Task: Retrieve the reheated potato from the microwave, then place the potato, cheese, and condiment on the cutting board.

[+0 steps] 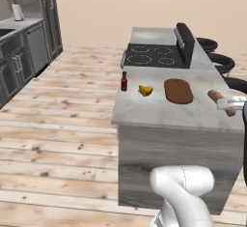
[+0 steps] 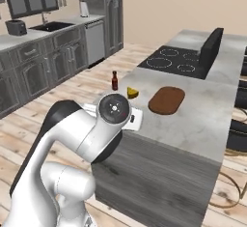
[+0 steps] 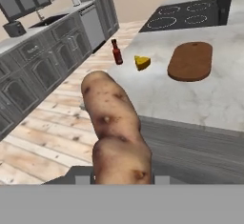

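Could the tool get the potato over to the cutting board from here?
Probably yes. The tool grips the potato, and the cutting board lies bare on the counter, with cheese off to one side.

Domestic kitchen, rendered. Island bench (image 1: 159,109) with pale marble-like top and grey wood-grain sides stands ahead of the gripper (image 3: 122,178); black four-ring stovetop (image 1: 150,55) set into its far end. Along the wall to the left: grey panelled cabinets (image 2: 46,69), sink with tap (image 2: 50,25), toaster (image 2: 16,27), paper-towel roll (image 1: 18,11), dishwasher front (image 2: 95,41), tall grey cabinet doors (image 2: 114,16). Light plank floor (image 1: 58,124); dark stools (image 1: 219,62) at the island's right.
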